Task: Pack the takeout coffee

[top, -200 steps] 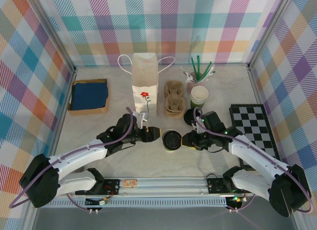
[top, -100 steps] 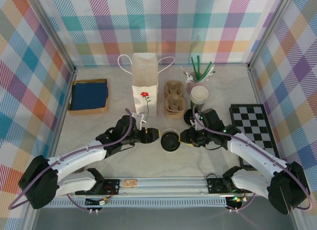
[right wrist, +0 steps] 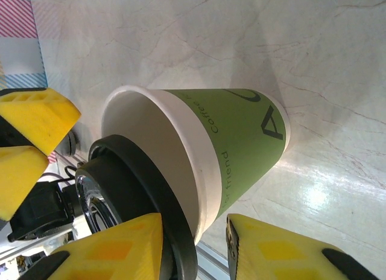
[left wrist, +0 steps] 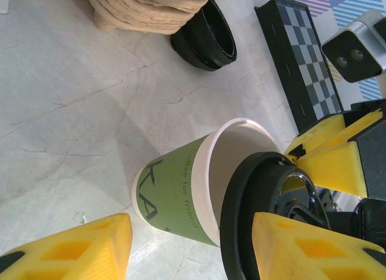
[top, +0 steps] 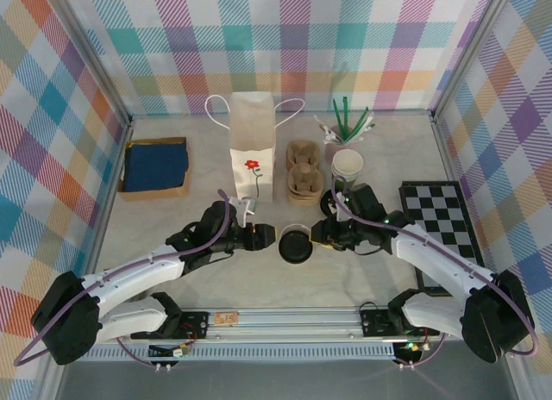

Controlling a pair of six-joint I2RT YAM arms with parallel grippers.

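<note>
A white paper bag (top: 252,150) with looped handles and a red flower print is stood upright at the back middle of the tabletop (top: 155,219). Just to its right a stack of brown pulp cup carriers (top: 302,171) is laid. Beside that a stack of lidless cups (top: 348,167) is placed, with green stirrers (top: 349,120) bunched behind it. Loose black lids (left wrist: 205,41) are seen just beside the carriers. A black-and-white checkerboard (top: 440,223) is laid flat near the right edge. At the far left, a blue cloth (top: 156,165) is kept in a shallow cardboard tray (top: 155,193). The space is enclosed by plaid-patterned walls (top: 276,38).
</note>
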